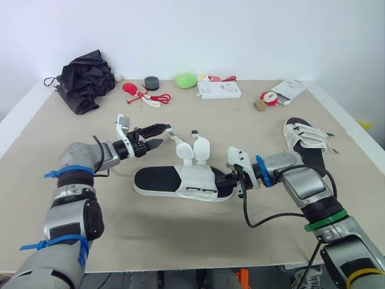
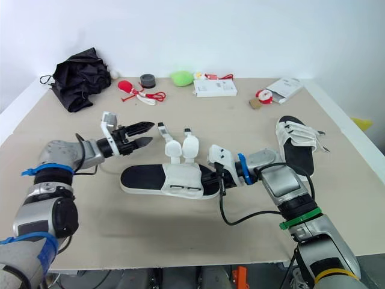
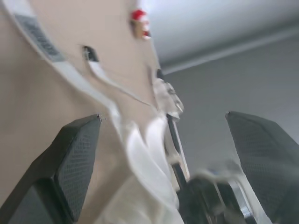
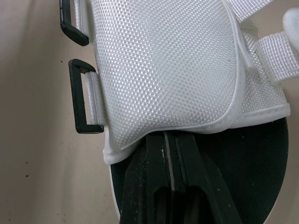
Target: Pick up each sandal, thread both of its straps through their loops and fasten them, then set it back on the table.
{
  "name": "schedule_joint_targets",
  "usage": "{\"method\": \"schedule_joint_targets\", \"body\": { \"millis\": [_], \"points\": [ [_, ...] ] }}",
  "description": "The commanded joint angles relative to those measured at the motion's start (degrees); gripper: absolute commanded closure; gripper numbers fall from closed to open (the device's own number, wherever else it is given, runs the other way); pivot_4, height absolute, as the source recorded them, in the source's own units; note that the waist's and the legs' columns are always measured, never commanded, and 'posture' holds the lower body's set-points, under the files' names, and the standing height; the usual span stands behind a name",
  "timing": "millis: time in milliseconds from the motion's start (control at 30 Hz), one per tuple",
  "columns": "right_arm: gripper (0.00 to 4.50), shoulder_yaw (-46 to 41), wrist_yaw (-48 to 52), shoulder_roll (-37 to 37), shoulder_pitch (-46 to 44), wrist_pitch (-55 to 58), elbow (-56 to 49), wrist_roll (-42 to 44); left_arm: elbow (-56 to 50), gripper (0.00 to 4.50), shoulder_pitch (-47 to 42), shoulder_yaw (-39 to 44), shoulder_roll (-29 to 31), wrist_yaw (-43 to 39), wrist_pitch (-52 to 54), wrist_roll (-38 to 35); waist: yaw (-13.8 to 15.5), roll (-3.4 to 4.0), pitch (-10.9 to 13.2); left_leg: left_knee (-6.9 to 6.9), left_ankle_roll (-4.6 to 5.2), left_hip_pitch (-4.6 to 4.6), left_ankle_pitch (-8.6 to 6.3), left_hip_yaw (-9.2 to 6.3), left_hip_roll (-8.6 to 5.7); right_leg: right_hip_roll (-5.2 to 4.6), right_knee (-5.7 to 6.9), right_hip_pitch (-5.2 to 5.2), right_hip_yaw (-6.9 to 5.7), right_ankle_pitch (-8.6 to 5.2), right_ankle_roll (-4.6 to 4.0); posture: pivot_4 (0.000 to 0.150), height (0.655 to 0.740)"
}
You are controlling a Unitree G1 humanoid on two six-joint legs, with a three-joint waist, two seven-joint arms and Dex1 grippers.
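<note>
Webbing and mesh make up the white upper of the sandal point(image 1: 162, 180), which lies flat on the table point(image 1: 240, 120) near its middle, between the two arms. I judge it light, with a sole stiff enough to lift by one end, but an upper and straps that will flop and fold. The two straps point(image 1: 201, 149) stand up loose from it with their rounded ends free, so each is probably best pinched close to its tip and steered into its black loop point(image 4: 85, 103) at the side of the upper. The right gripper point(image 4: 167, 144) has its fingers pressed together and pushed under the mesh along the footbed, which looks more like steadying than gripping. The left gripper point(image 1: 157, 136) hovers just beside the straps, fingers spread apart, touching nothing. The right fingertips are hidden beneath the upper, and the left gripper is nearer the left strap. The second sandal point(image 1: 308, 139) lies well apart toward the right edge, its fastenings too small to judge
</note>
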Motion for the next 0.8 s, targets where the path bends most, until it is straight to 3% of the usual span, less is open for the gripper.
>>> {"method": "schedule_joint_targets", "body": {
  "millis": [33, 267, 667, 800],
  "points": [
    [4.5, 2.44, -0.68, 0.04, 2.04, 1.77, 0.92, -2.36, 3.5, 0.09, -1.44, 1.76, -0.44, 3.01, -2.17, 1.33, -0.13, 0.0, 0.0, -0.02, -0.04, 0.01, 0.01, 0.01, 0.02, 0.0, 0.01, -0.01, -0.02, 0.0, -0.03, 0.15, 0.74],
    [4.5, 2.15, -1.71, 0.61, 2.57, 2.36, -0.05, -2.14, 8.94, 0.09, -3.73, -2.25, -4.25, 7.0, -9.16, 8.59, 0.13, -0.03, -0.04, -0.01, -0.13, 0.03, 0.03, -0.01, 0.05, -0.02, 0.03, 0.0, -0.11, 0.01, -0.09, 0.15, 0.74],
    [4.5, 1.16, -2.69, 0.94, 2.68, 3.27, -0.6, -1.67, 17.5, 0.09, -9.57, 3.97, -10.02, 12.08, -22.47, 8.69, 0.13, -0.03, -0.04, -0.03, -0.29, 0.09, 0.01, -0.02, 0.08, -0.07, 0.03, 0.0, -0.23, 0.06, -0.13, 0.15, 0.74],
    [4.5, 0.97, -2.87, 1.05, 2.99, 3.5, -1.07, -1.86, 18.38, 1.34, -10.12, 4.24, -11.26, 12.64, -24.55, 9.49, 0.04, -0.05, -0.01, -0.06, -0.28, 0.05, 0.01, 0.02, 0.08, -0.05, 0.03, -0.06, -0.28, 0.06, -0.13, 0.15, 0.74]
  ]
}}
